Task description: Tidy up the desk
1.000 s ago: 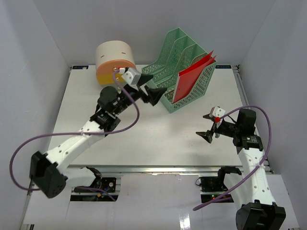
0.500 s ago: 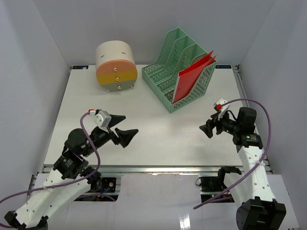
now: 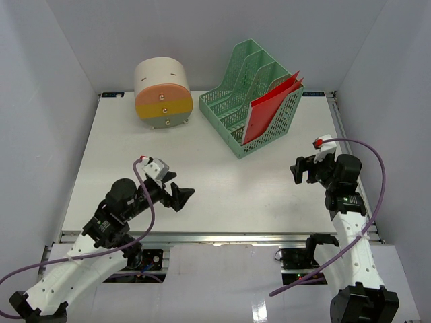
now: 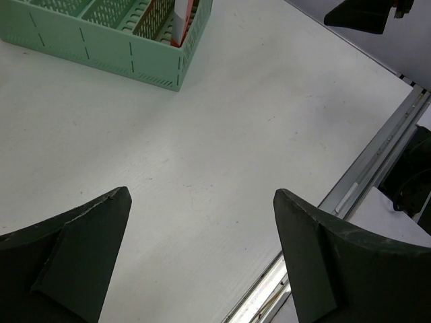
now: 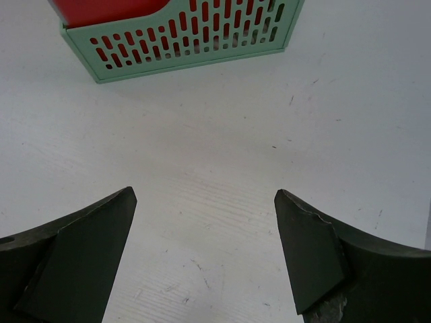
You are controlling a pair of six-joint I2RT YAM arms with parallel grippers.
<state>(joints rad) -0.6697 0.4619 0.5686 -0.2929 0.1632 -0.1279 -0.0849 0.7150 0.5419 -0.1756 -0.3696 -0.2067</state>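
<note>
The desk (image 3: 222, 182) is a large white tabletop with a metal rail along its front edge. My left gripper (image 3: 178, 191) is open and empty over the desk's front left part; in the left wrist view (image 4: 202, 195) only bare desk (image 4: 202, 121) lies between its jaws. My right gripper (image 3: 301, 171) is open and empty over the right side of the desk, near the green rack. In the right wrist view (image 5: 202, 195) bare desk (image 5: 215, 155) lies between its jaws.
A green mesh file rack (image 3: 244, 94) with a red folder (image 3: 266, 111) stands at the back right; it also shows in the left wrist view (image 4: 101, 40) and the right wrist view (image 5: 182, 37). A beige round drawer box (image 3: 162, 93) stands at the back left.
My left arm has pulled back from the drawer box to the front left. My right gripper has moved right and back, and turned.
</note>
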